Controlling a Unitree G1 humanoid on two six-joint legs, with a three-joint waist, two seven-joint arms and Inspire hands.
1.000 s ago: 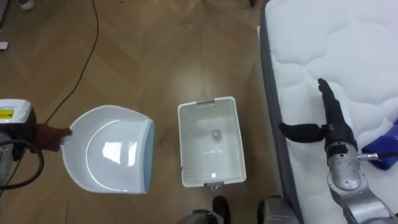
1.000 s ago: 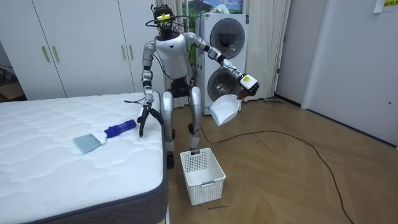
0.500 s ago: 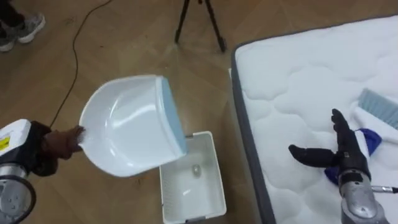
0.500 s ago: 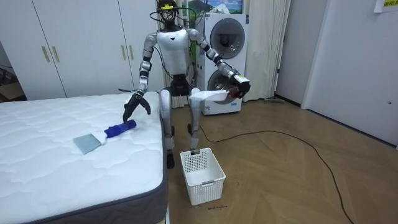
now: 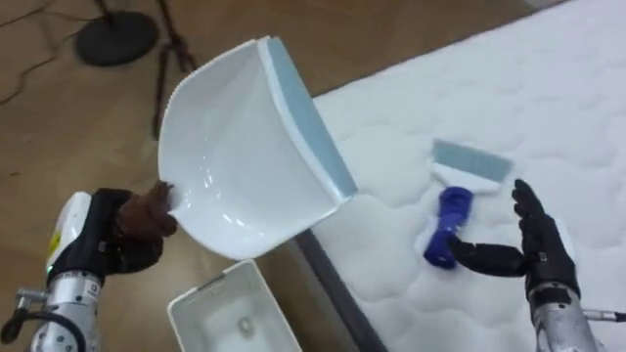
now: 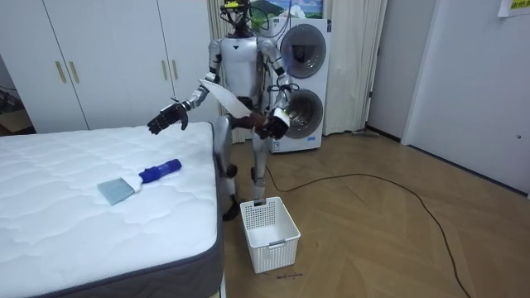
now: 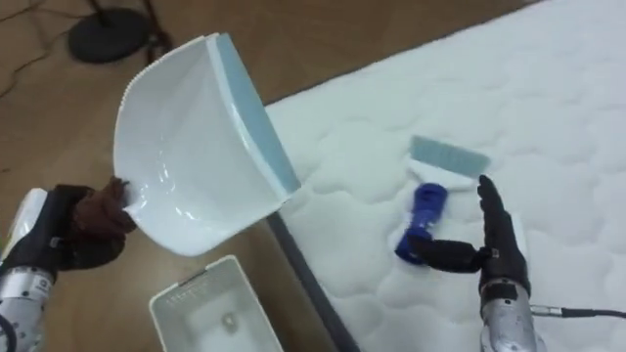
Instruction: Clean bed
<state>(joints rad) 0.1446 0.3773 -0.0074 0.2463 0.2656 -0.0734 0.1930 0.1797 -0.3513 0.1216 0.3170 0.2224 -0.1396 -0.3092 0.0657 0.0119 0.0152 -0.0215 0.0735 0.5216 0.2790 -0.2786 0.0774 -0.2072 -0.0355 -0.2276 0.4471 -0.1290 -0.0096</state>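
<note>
So the blue-handled hand brush [image 5: 448, 217] is lying on the white mattress [image 5: 558, 88], with the right hand [image 5: 540, 256] just beside its handle, fingers straight and spread. The left hand [image 5: 115, 235] is clamped on the white dustpan [image 5: 245, 147], held over the bed's edge above a floor basket [image 5: 210, 318].

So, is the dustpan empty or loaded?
Empty. The dustpan, gripped by the left robot hand, shows only bare white plastic inside.

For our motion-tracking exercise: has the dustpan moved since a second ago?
Yes. The dustpan swung away from the washing machine, toward the bed.
</note>
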